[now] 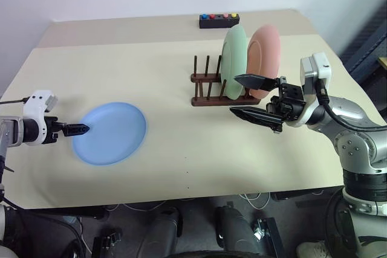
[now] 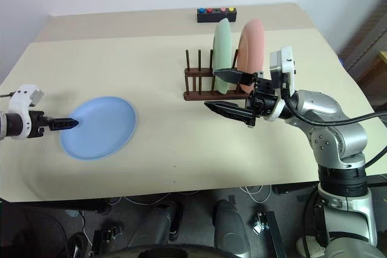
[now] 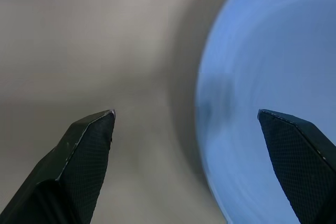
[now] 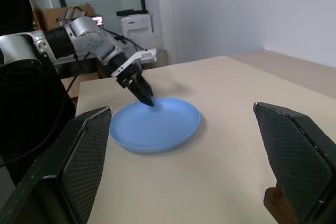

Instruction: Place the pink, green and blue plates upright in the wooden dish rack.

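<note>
Two of three done: green plate (image 1: 233, 52) and pink plate (image 1: 264, 58) stand upright in the wooden dish rack (image 1: 208, 86), toward the tabletop's (image 1: 181, 161) far right. Blue plate (image 1: 112, 132) left, lying flat near the left edge. Left gripper (image 1: 77, 129) sits at its outer rim, jaws spread, nothing pinched. Right gripper (image 1: 257, 98) hovers just in front of the rack, jaws spread, empty. Remaining: grasp blue, slot it into the free pegs.

A beige table (image 1: 181, 161) is carrying a blue plate (image 1: 112, 132) lying flat near its left edge, a rack (image 1: 208, 83) standing right of centre, and a black box (image 1: 219, 20) sitting at the far edge.
</note>
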Available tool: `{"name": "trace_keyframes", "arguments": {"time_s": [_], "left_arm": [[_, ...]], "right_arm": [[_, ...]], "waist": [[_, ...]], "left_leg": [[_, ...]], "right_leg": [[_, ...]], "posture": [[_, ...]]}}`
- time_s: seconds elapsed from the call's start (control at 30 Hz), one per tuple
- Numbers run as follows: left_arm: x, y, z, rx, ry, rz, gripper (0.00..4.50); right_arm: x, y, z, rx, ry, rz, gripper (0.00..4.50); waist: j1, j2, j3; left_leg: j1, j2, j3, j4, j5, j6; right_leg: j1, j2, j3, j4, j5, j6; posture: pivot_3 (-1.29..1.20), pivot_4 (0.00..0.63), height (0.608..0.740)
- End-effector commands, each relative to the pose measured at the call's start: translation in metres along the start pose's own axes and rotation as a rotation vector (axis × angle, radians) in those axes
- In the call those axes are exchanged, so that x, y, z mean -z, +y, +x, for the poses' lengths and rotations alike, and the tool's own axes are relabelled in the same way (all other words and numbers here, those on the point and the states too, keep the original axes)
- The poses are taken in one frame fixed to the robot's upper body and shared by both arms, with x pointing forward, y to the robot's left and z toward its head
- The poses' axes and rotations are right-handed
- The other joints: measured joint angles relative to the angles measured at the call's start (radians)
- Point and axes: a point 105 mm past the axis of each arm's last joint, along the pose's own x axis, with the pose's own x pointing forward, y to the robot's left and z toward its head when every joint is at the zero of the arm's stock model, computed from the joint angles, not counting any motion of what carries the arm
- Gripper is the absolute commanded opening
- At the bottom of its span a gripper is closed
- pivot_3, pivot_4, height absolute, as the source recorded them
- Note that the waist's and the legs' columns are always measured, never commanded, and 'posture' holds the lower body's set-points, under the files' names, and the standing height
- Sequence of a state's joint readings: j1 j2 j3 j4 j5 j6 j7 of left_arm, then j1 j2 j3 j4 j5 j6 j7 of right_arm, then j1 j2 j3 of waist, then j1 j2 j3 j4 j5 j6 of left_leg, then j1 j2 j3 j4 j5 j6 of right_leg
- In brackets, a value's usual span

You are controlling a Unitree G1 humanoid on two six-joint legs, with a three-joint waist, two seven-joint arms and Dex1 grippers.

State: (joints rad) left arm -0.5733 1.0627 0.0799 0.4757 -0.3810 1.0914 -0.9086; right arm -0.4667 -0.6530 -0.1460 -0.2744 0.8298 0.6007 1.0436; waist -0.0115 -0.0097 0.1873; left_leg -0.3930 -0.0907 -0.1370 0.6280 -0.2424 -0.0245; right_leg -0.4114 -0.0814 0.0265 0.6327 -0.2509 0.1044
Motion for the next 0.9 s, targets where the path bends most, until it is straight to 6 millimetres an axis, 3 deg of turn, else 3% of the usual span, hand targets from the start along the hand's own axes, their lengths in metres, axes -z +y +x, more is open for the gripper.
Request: {"name": "trace_keyframes", "arguments": {"time_s": [0.03, 0.5, 0.8, 0.9], "left_arm": [[-0.014, -0.003, -0.011, 0.000, 0.049, -0.051, 4.50], [-0.007, -0.017, -0.006, 0.017, 0.209, -0.040, 4.50], [0.016, -0.015, 0.010, 0.000, 0.248, -0.019, 0.21], [0.013, -0.015, 0.011, 0.004, 0.212, -0.050, 0.03]], "right_arm": [[-0.009, 0.003, 0.001, -0.008, -0.019, -0.033, 4.42], [-0.006, 0.001, 0.003, 0.001, -0.019, -0.012, 4.42], [-0.009, -0.002, 0.006, 0.008, -0.015, -0.035, 4.50], [-0.011, -0.003, 0.006, 0.008, -0.022, -0.035, 4.50]], "waist": [[0.003, -0.001, 0.000], [-0.005, -0.002, 0.000], [-0.003, -0.001, 0.000], [-0.001, -0.001, 0.000]], "left_leg": [[0.000, 0.000, -0.001, 0.001, 0.000, 0.000], [0.000, 0.000, 0.001, 0.001, 0.000, 0.000], [0.000, 0.000, 0.001, 0.001, 0.000, 0.000], [0.001, 0.000, 0.001, 0.001, 0.000, 0.000]], "right_leg": [[0.001, 0.000, -0.001, 0.000, 0.000, 0.000], [-0.001, 0.000, 0.001, 0.002, 0.000, 0.000], [-0.001, 0.000, 0.001, 0.002, 0.000, 0.000], [0.000, 0.000, 0.001, 0.002, 0.000, 0.000]], "posture": [[0.00, 0.150, 0.740], [0.00, 0.150, 0.740], [0.00, 0.150, 0.740], [0.00, 0.150, 0.740]]}}
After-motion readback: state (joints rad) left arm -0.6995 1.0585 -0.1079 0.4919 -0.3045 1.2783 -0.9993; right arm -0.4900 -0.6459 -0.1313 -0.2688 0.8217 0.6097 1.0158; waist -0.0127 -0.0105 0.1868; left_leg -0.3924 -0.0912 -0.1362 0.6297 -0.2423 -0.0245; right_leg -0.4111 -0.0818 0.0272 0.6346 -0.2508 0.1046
